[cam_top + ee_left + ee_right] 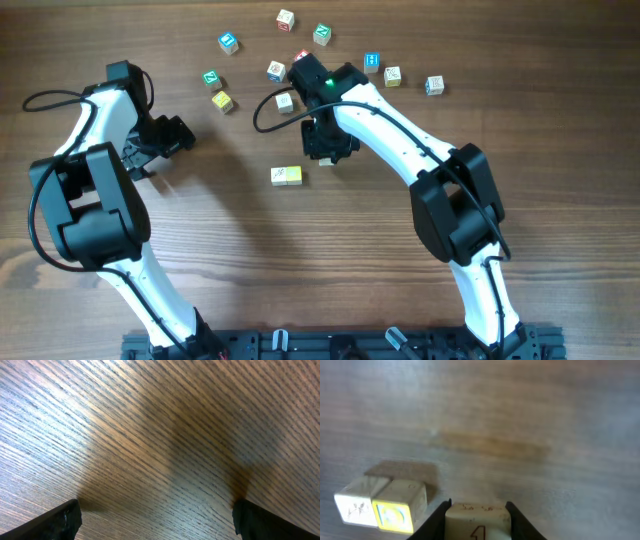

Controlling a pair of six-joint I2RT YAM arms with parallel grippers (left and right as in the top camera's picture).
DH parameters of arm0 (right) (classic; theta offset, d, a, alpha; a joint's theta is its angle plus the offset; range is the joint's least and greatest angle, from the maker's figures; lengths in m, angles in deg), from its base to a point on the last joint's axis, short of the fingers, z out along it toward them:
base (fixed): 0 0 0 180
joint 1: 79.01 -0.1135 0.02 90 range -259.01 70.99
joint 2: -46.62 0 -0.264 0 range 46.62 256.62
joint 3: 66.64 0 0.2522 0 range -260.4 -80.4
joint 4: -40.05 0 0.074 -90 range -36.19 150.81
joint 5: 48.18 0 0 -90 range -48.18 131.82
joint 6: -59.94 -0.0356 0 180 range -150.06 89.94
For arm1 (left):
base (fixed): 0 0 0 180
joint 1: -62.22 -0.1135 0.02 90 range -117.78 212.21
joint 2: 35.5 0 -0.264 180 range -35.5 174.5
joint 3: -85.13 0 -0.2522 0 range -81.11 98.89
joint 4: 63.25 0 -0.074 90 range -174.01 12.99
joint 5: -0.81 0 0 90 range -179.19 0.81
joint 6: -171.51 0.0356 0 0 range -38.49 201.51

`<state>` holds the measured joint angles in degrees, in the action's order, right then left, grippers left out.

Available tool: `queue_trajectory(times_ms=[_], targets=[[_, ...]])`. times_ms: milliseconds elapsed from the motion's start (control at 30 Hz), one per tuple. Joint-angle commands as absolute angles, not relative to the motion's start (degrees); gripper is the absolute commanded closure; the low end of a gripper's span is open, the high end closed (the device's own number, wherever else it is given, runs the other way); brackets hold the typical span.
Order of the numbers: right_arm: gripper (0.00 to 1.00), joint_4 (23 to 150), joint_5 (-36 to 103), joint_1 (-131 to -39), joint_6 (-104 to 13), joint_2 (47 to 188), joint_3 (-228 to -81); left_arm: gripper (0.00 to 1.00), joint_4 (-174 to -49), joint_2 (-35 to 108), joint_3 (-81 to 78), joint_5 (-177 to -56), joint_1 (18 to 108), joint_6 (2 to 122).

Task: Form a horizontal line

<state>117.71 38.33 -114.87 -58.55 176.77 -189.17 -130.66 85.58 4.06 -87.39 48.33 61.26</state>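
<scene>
Two cream blocks (pixel 286 176) lie side by side on the wooden table, a white-faced one on the left and a yellow-faced one on the right; they also show in the right wrist view (pixel 382 503). My right gripper (pixel 325 148) hovers just right of and behind them, shut on a cream block with a red "1" (pixel 477 521) held between its fingers (pixel 478 506). That block is partly visible in the overhead view. My left gripper (pixel 165 140) is open and empty at the left, over bare wood (pixel 157 517).
Several loose coloured blocks are scattered along the far side of the table, among them a blue one (pixel 229 42), a green one (pixel 322 34), a yellow one (pixel 222 101) and one at the far right (pixel 434 85). A black cable (pixel 262 112) loops beside the right arm.
</scene>
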Motion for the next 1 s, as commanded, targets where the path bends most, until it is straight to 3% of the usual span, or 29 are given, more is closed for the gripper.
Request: queue_trajectory(times_ms=[0,133,400,667,700,867,900,967], targets=[[0.78,113.9,39.9,-115.2,-60.0,176.6,-184.7,0.00,-130.5,86.5,4.7,-87.3,48.3,61.3],[0.69,112.7,39.9,-115.2,-60.1,176.6,-183.4,0.00,-130.5,86.5,4.7,-87.3,48.3,61.3],[0.27,112.1,40.5,-115.2,-60.1,176.6,-182.7,0.00,-130.5,86.5,4.7,-87.3,48.3,61.3],[0.21,110.8,43.6,-112.3,-61.8,176.6,-182.7,0.00,-130.5,86.5,4.7,-87.3,48.3,61.3],[0.00,110.8,42.8,-111.7,-61.8,176.6,-182.7,0.00,-130.5,86.5,4.7,-87.3,48.3,61.3],[0.00,110.1,39.2,-108.2,-62.5,176.6,-182.7,0.00,-130.5,86.5,4.7,-87.3,48.3,61.3],[0.14,110.2,39.2,-107.8,-62.3,176.6,-182.7,0.00,-130.5,86.5,4.7,-87.3,48.3,61.3],[0.50,111.4,39.2,-106.8,-64.1,176.6,-182.7,0.00,-130.5,86.5,4.7,-87.3,48.3,61.3]])
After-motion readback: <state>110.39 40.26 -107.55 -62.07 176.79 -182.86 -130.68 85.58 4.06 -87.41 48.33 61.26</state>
